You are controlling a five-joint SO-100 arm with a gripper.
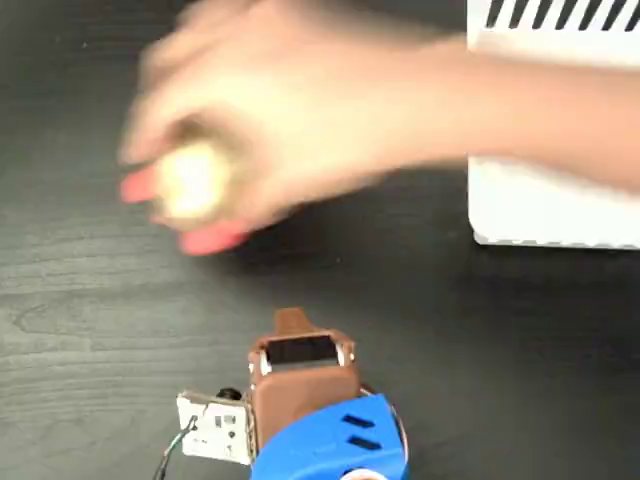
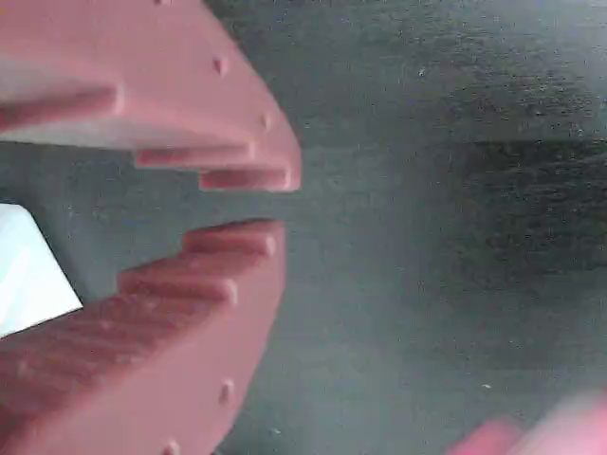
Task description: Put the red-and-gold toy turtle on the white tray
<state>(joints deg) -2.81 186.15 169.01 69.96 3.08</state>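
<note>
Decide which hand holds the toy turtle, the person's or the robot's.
The person's hand, blurred above the dark table, is wrapped around the turtle; the robot's hand is empty and slightly open.

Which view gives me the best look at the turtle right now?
The fixed view. The toy turtle shows there as a motion-blurred gold shell with red-pink feet under a person's hand, left of the white tray. The wrist view shows mostly the claw and dark table; only a pink blur at its bottom right corner, unidentifiable.
</note>
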